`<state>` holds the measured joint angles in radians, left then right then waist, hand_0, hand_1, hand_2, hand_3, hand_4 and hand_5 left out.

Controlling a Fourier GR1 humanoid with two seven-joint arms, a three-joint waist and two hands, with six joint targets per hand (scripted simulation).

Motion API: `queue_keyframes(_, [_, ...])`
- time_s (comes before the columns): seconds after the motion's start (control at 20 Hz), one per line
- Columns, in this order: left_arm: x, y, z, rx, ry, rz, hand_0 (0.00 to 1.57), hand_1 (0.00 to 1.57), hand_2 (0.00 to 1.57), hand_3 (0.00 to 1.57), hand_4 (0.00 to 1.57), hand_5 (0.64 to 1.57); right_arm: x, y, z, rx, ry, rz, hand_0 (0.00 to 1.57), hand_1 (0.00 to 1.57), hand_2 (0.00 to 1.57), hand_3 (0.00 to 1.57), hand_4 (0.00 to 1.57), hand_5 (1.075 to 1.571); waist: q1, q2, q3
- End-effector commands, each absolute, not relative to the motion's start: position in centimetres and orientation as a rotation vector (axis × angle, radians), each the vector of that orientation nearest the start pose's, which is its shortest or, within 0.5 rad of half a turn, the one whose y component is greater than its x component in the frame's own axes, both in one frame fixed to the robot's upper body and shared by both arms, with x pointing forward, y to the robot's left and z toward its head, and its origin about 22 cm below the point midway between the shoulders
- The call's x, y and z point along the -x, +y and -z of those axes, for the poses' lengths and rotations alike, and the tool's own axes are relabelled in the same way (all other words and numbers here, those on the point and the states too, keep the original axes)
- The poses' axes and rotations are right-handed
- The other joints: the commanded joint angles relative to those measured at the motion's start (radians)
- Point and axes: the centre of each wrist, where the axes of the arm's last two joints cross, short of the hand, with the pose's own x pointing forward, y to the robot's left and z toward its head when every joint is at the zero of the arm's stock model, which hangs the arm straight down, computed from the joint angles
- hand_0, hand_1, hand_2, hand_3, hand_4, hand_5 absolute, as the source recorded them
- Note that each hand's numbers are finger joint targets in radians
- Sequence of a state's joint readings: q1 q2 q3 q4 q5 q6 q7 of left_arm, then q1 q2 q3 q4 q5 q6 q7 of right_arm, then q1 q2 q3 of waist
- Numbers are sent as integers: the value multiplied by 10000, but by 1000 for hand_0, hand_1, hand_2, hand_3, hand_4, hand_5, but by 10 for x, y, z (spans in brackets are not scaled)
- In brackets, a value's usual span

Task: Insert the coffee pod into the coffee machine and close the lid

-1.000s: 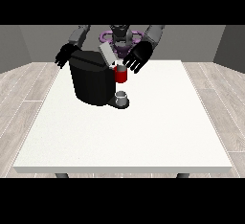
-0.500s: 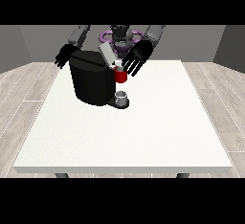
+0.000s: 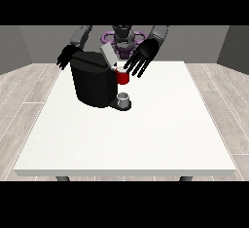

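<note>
Two robot hands: view's-right one (image 3: 144, 55) fingers spread, empty, above coffee machine (image 3: 92, 81); other's (image 3: 65, 57) unclear.

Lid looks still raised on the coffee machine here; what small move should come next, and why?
Probably draw the hand at the view's right up and away, leaving the lid raised for now: its straight fingers hover beside the lid, above the red thing at the machine.

The robot hand at the view's right (image 3: 144, 55) is open, its fingers spread and pointing down. The other robot hand (image 3: 65, 58) hangs low with its arm bent.
</note>
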<state>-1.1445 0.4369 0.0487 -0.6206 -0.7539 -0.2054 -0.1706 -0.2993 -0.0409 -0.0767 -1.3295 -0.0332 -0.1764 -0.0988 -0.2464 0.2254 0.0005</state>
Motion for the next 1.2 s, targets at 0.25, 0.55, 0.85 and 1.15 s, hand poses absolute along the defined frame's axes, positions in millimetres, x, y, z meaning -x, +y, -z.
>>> queue_keyframes(0.25, [-456,282,-198,-7060,-15594,10807,0,0,0,0,0,1571,-308,-243,-24,875,-16694,973,0,0,0,0,383,1571,123,-738,-8])
queue_keyframes(0.55, [-452,258,-148,-4695,-15619,8462,0,0,0,0,0,1571,-285,-241,12,1275,-15883,1659,0,0,0,0,424,1571,629,-1871,-14])
queue_keyframes(0.85, [-427,251,-65,-1722,-16200,5163,0,0,0,0,237,1571,-263,-264,29,1742,-15399,1471,0,0,0,0,492,1571,1555,-3253,-24])
queue_keyframes(1.15, [-386,272,7,-563,-15186,3688,0,0,0,0,0,1571,-265,-264,3,920,-15457,517,0,0,0,0,370,1571,1969,-4462,-20])
